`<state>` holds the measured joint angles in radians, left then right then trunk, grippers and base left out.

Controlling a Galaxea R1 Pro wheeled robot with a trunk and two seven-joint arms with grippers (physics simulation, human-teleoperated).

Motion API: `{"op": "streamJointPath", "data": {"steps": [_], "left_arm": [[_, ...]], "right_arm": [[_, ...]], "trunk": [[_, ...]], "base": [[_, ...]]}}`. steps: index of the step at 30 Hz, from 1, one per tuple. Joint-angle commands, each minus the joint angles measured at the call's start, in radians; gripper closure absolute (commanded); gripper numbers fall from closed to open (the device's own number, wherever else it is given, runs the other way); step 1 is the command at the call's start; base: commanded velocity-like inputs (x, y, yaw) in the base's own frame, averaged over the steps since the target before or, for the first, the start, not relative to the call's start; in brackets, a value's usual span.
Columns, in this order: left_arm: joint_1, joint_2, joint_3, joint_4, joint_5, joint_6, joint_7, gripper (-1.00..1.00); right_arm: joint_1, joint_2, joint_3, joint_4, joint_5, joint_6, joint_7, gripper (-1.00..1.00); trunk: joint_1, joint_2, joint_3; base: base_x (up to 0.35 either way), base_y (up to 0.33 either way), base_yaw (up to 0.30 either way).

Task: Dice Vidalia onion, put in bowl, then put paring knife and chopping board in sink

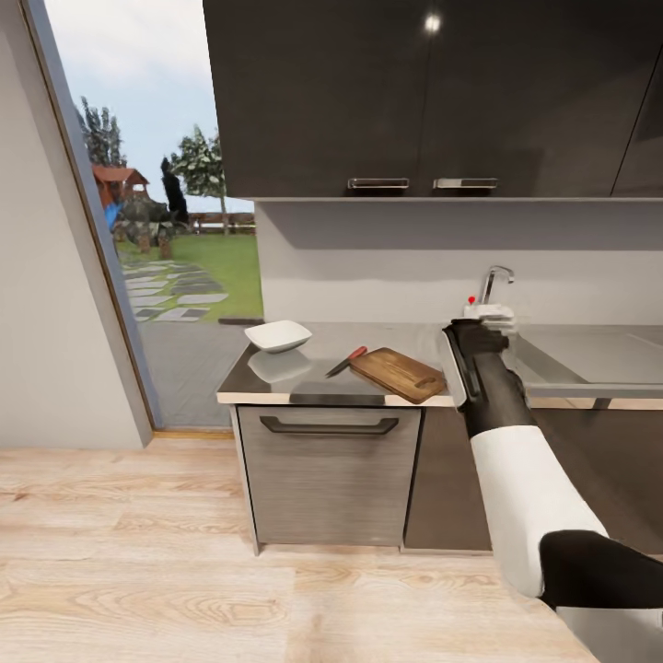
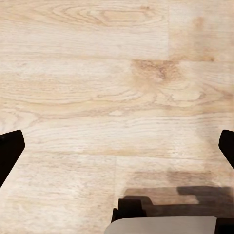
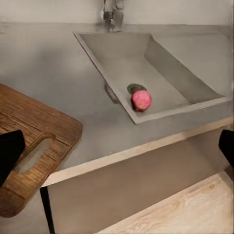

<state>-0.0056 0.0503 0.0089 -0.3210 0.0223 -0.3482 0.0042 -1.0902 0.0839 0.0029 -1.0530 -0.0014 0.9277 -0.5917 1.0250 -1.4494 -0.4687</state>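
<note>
The round pinkish-red onion (image 3: pixel 141 100) lies in the steel basin sink (image 3: pixel 195 83) — ahead of the right tool (image 3: pixel 117 146), whose fingers are spread and empty. The left tool (image 2: pixel 117 146), also released, points at the wooden floor (image 2: pixel 97 73) — the right arm is nearer.

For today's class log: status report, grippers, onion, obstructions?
Both grippers open, empty. Right gripper above counter edge. Onion in sink. Nothing blocking.
</note>
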Motion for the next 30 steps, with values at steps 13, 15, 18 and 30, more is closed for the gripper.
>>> {"op": "streamJointPath", "data": {"steps": [13, 15, 18, 30], "left_arm": [[-0.001, 0.0, 0.0, 0.0, 0.002, -0.003, 0.0, -1.0], [-0.001, 0.0, 0.0, 0.0, 0.002, -0.003, 0.0, -1.0], [-0.001, 0.0, 0.0, -0.001, 0.002, -0.003, 0.0, -1.0], [-0.001, 0.0, 0.0, -0.001, 0.002, -0.003, 0.0, -1.0]], "right_arm": [[-0.11, 0.022, -0.004, 0.185, -0.003, -0.039, -0.025, -1.0], [-0.111, 0.022, -0.005, 0.232, -0.003, -0.073, -0.025, -1.0], [-0.111, 0.021, -0.006, 0.273, -0.004, -0.093, -0.025, -1.0], [-0.111, 0.016, -0.063, 0.286, -0.004, -0.137, -0.026, -1.0]], "trunk": [[0.0, -0.001, -0.001], [0.0, -0.001, -0.001], [0.0, -0.001, -0.001], [0.0, -0.001, -0.001]], "base": [[0.0, 0.0, 0.0], [0.0, 0.0, 0.0], [0.025, 0.0, 0.0], [0.202, 0.0, 0.0]]}}
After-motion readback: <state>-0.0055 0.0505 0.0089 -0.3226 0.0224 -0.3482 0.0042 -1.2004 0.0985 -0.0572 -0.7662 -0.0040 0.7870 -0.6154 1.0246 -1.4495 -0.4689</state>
